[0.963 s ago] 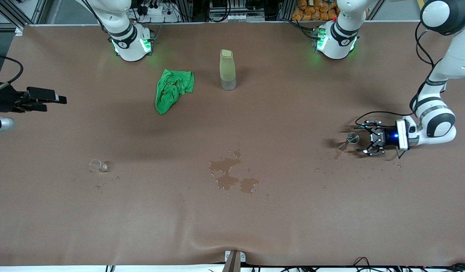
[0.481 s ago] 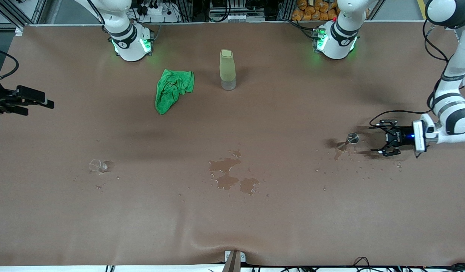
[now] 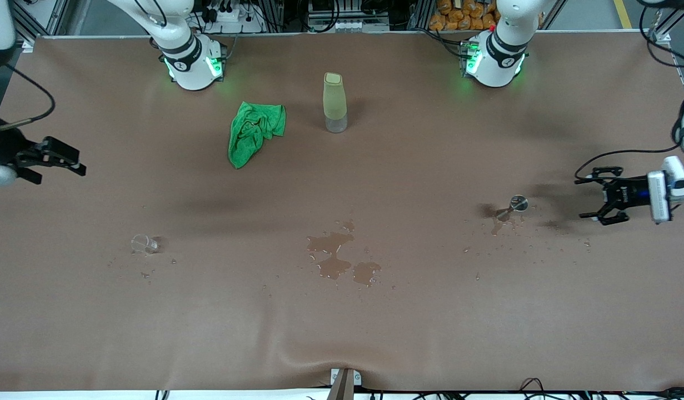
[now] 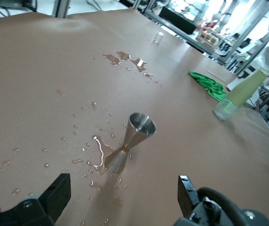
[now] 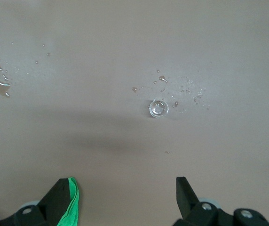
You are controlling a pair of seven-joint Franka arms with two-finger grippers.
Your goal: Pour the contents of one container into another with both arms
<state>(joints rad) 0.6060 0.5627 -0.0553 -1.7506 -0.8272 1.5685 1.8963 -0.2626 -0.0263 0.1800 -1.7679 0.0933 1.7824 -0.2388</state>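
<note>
A steel jigger (image 3: 517, 204) (image 4: 133, 146) stands upright in a small puddle toward the left arm's end of the table. My left gripper (image 3: 580, 198) (image 4: 122, 193) hangs open and empty low over the table, apart from the jigger and closer to that end. A small clear glass (image 3: 143, 243) (image 5: 158, 108) stands toward the right arm's end, with drops around it. My right gripper (image 3: 61, 169) (image 5: 120, 197) is open and empty over the table's edge at that end.
A tall pale green bottle (image 3: 334, 103) (image 4: 240, 94) stands near the bases, a crumpled green cloth (image 3: 255, 130) (image 4: 209, 84) beside it. A brown spill (image 3: 336, 258) (image 4: 125, 59) lies mid-table, and drops are scattered round the jigger.
My left gripper has drawn back from the jigger toward the left arm's end of the table. My right gripper has shifted slightly and tilted. Both stay open.
</note>
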